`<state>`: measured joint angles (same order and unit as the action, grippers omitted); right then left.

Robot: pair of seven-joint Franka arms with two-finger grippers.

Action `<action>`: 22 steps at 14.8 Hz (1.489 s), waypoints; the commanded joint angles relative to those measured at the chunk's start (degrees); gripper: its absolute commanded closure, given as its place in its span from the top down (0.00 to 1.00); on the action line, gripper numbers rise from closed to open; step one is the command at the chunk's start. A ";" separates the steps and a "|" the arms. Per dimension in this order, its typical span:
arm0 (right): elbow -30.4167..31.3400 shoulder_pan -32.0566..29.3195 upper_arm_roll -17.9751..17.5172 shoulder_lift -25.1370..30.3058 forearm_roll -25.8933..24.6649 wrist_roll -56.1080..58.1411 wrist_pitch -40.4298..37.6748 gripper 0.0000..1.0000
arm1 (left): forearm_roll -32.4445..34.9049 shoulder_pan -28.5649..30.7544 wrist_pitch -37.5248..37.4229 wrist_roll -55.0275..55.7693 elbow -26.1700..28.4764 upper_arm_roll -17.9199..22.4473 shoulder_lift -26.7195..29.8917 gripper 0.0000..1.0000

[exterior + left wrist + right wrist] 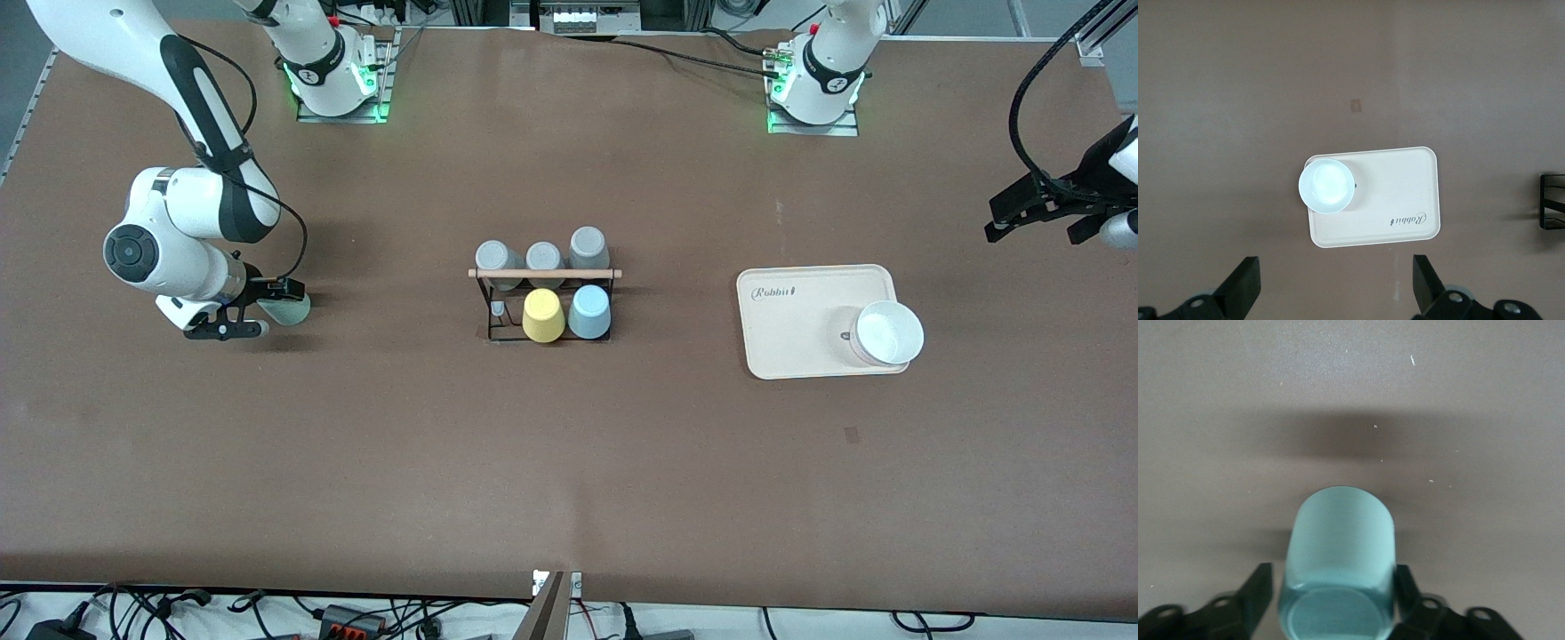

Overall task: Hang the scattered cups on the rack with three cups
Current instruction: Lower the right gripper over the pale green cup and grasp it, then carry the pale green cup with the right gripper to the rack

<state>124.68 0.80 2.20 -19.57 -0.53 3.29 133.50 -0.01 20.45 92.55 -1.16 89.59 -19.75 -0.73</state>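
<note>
right wrist view shows the right gripper (1335, 600) with fingers closing on the mint cup (1338, 567) at the right arm's end; next, carry it to the rack (544, 298). left gripper (1338, 293) waits, fingers wide, over the tray (1398, 200).

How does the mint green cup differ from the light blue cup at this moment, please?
The mint green cup stands upside down on the table toward the right arm's end, between the fingers of the right gripper; the light blue cup sits upside down on the rack, untouched. They differ in colour. Both are small, handleless tumblers.
</note>
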 commanded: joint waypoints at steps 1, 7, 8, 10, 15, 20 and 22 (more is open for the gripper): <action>0.13 0.08 -0.26 2.33 -0.35 -0.74 -0.69 0.21 | -0.87 -6.72 -1.40 -1.30 0.05 6.63 0.90 1.00; -17.25 4.64 -0.44 2.08 0.87 -0.83 -19.65 0.19 | -0.87 -19.38 -3.33 -1.30 0.05 18.50 1.69 1.00; -20.06 6.74 -0.44 1.81 1.66 -0.91 -21.51 0.18 | -0.87 -21.57 -3.51 -1.30 0.14 20.96 1.87 1.00; -23.59 10.61 -0.44 1.64 2.72 -2.92 -22.14 0.18 | -0.87 -22.21 -3.60 -1.39 0.14 21.77 1.96 1.00; -33.79 21.51 -0.44 -1.79 7.29 -17.75 -25.92 0.18 | -2.88 -19.41 -3.77 -5.50 0.49 21.16 2.13 1.00; -39.77 29.51 -0.44 -6.09 7.21 -32.53 -25.22 0.18 | -2.89 -19.05 -4.12 -2.35 0.67 21.42 3.27 1.00; -41.79 32.15 -0.44 -7.93 7.03 -37.37 -25.13 0.18 | -2.89 -19.05 -4.48 -2.53 0.58 21.60 3.45 1.00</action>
<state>87.16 30.71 1.06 -24.34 6.09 -29.67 109.41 -2.00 1.26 88.93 -3.78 89.57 1.48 1.24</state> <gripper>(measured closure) 0.335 0.000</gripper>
